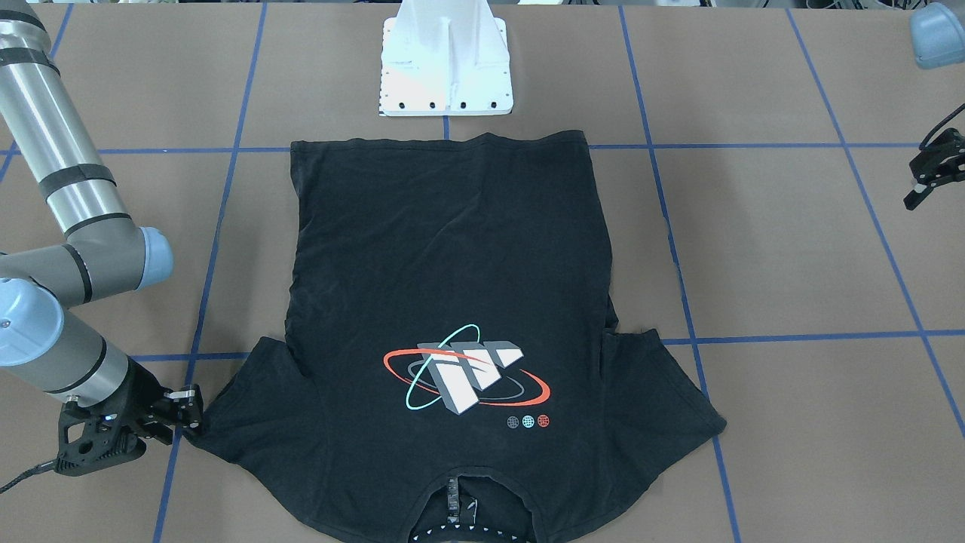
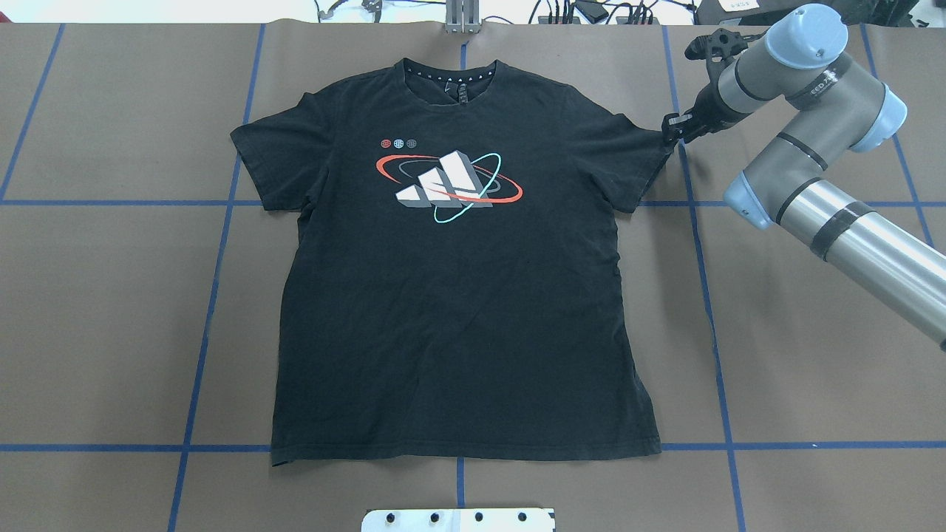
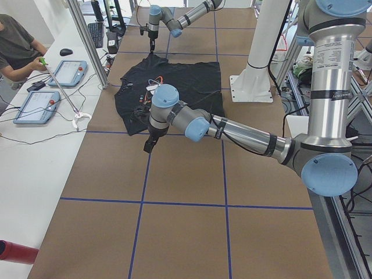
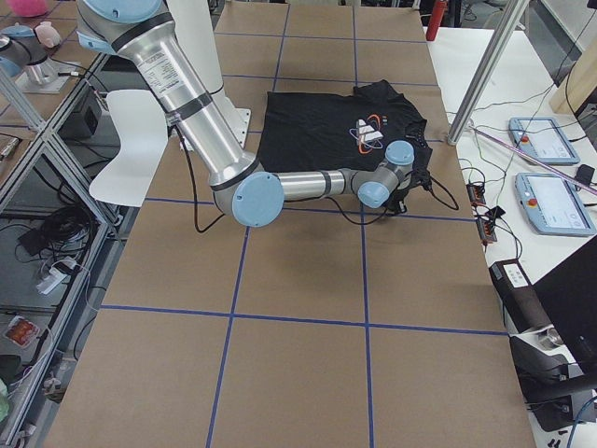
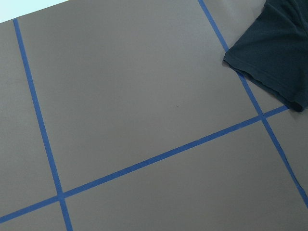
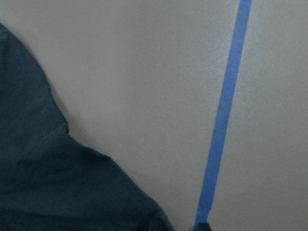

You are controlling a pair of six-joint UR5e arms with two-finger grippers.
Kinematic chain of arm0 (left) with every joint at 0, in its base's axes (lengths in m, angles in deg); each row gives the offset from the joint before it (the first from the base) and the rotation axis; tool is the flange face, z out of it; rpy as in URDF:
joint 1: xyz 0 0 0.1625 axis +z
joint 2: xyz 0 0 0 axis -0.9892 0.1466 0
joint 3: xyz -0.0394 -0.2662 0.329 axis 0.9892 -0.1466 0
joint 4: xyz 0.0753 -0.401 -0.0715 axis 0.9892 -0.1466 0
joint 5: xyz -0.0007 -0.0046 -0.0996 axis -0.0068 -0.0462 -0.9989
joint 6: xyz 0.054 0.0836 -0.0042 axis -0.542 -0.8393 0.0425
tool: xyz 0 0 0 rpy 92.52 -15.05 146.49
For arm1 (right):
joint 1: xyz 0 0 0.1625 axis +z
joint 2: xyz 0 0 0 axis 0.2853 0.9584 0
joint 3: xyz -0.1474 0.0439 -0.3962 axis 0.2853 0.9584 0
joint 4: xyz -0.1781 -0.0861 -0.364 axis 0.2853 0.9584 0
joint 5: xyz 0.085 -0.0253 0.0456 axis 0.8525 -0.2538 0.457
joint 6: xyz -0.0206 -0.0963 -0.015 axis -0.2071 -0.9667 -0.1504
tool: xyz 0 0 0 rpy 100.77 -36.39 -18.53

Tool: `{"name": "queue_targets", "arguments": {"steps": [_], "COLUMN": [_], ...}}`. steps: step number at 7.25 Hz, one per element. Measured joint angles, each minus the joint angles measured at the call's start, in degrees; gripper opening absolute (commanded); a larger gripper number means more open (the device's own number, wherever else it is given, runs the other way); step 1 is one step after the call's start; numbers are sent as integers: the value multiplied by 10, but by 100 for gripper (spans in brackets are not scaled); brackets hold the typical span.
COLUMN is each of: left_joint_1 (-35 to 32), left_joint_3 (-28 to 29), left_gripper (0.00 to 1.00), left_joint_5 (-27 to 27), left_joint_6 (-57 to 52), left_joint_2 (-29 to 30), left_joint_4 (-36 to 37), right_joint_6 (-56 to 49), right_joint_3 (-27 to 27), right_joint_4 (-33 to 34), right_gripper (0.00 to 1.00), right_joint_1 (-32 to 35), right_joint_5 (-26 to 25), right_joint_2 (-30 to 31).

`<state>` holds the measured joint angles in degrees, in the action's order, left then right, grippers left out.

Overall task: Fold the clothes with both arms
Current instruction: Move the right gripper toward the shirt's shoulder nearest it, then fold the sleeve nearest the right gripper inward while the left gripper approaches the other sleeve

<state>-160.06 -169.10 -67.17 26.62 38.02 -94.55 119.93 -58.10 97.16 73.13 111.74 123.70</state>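
Note:
The black T-shirt (image 2: 458, 295) lies flat on the table with its logo (image 2: 449, 185) up and its dotted neckband (image 2: 451, 74) on the far side from the robot. My right gripper (image 2: 674, 133) is low at the tip of the shirt's right-hand sleeve (image 2: 635, 155); in the front-facing view its fingers (image 1: 187, 411) stand slightly apart at the sleeve corner, and the sleeve still lies flat. My left gripper (image 1: 929, 172) hangs over bare table well off the other sleeve (image 1: 663, 392), and I cannot tell its state. The left wrist view shows only that sleeve's hem (image 5: 269, 62).
The white pedestal (image 1: 446, 60) stands just behind the shirt's bottom hem. Blue tape lines (image 2: 214, 295) grid the brown table. A person (image 3: 17, 46) sits at a side bench with tablets (image 3: 67, 72), beyond the table's far edge.

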Motion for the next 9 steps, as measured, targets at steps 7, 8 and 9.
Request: {"name": "queue_targets", "arguments": {"steps": [7, 8, 9], "left_joint_1": [0, 0, 0], "left_joint_3": [5, 6, 7], "left_gripper": [100, 100, 100], "left_joint_5": [0, 0, 0], "left_joint_6": [-1, -1, -1], "left_joint_2": [0, 0, 0], "left_joint_4": [-1, -1, -1], "right_joint_6": [12, 39, 81], "right_joint_3": [-58, -102, -135], "right_joint_4": [16, 44, 72], "right_gripper": [0, 0, 0], "right_joint_1": [9, 8, -4], "right_joint_5": [64, 81, 87], "right_joint_2": [3, 4, -6]}}
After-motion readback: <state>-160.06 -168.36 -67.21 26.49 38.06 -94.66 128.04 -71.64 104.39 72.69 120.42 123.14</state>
